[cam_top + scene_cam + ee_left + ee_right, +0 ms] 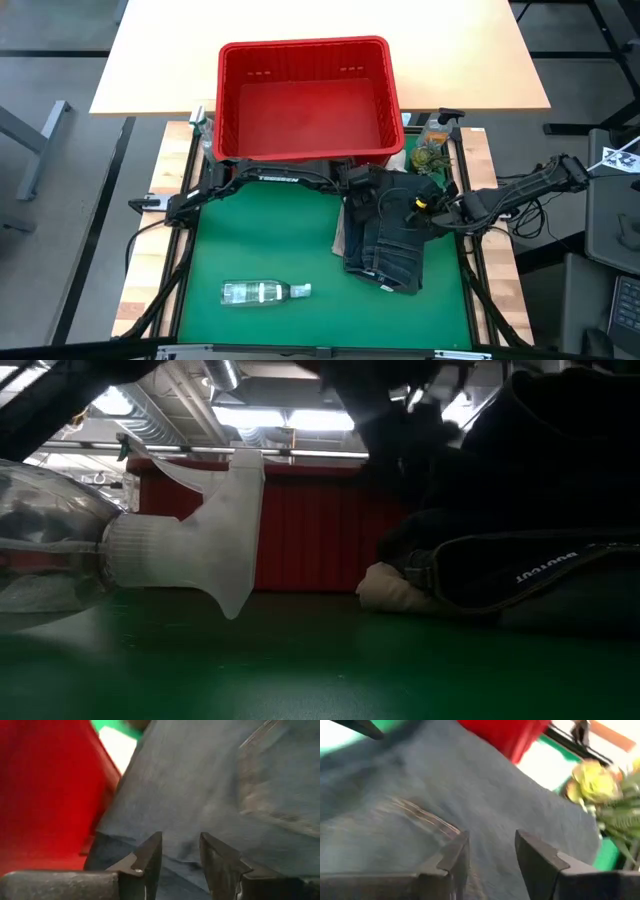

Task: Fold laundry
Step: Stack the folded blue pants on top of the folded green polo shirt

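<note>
Dark blue denim jeans (pixel 392 232) bunched on green counter (pixel 270 240) before red basket (pixel 308 98); judged heavy, limp; best pinched at hems; left hand (pixel 180 862) and right hand (pixel 492 857) spread, empty.

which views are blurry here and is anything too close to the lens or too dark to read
High view: sharp, evenly lit. Low view: the clear bottle looms very close and soft, and the jeans are a dark mass against bright ceiling lights. Left wrist view: denim and red basket smeared. Right wrist view: similarly blurred, the yellow flowers soft.
</note>
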Tool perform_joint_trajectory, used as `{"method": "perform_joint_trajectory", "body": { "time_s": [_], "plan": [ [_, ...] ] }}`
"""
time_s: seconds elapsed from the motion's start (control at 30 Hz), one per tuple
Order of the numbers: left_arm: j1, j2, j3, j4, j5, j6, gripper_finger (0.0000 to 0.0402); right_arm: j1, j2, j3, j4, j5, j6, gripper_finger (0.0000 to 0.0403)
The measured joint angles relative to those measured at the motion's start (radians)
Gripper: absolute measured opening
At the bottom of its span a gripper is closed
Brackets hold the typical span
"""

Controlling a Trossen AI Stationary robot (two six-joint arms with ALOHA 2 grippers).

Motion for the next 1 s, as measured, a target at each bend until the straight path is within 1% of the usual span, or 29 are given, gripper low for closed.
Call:
{"method": "perform_joint_trajectory", "body": {
  "time_s": [0.17, 0.27, 0.33, 0.47, 0.57, 0.67, 0.77, 0.87, 1.0],
  "plan": [
    [-0.036, -0.043, 0.005, 0.0, 0.0, 0.0, 0.0126, 0.003, 0.0, 0.111, -0.003, -0.011, -0.106, 0.0158],
    [-0.063, -0.054, 0.005, -0.011, 0.007, 0.0, 0.0126, 0.041, 0.001, 0.154, 0.004, -0.019, -0.117, 0.0158],
    [-0.088, -0.068, 0.005, -0.01, 0.037, 0.0, 0.0126, 0.091, 0.002, 0.162, 0.032, -0.039, -0.118, 0.0158],
    [-0.142, -0.074, 0.005, -0.001, 0.134, 0.0, 0.0126, 0.233, 0.011, 0.161, 0.12, -0.095, -0.104, 0.0158],
    [-0.19, -0.072, 0.004, -0.005, 0.14, -0.001, 0.0126, 0.34, 0.042, 0.16, 0.203, -0.092, -0.102, 0.0158],
    [-0.234, -0.062, 0.004, 0.004, 0.136, -0.001, 0.0126, 0.424, 0.1, 0.16, 0.277, -0.051, -0.101, 0.0158],
    [-0.268, -0.044, -0.006, 0.023, 0.119, -0.002, 0.0126, 0.48, 0.191, 0.16, 0.308, -0.029, -0.084, 0.0158],
    [-0.29, -0.026, -0.022, 0.04, 0.06, -0.003, 0.0126, 0.501, 0.292, 0.16, 0.303, -0.029, -0.037, 0.0158],
    [-0.305, 0.01, -0.056, 0.058, 0.059, -0.028, 0.0126, 0.498, 0.425, 0.161, 0.301, -0.068, 0.022, 0.0158]
  ]
}}
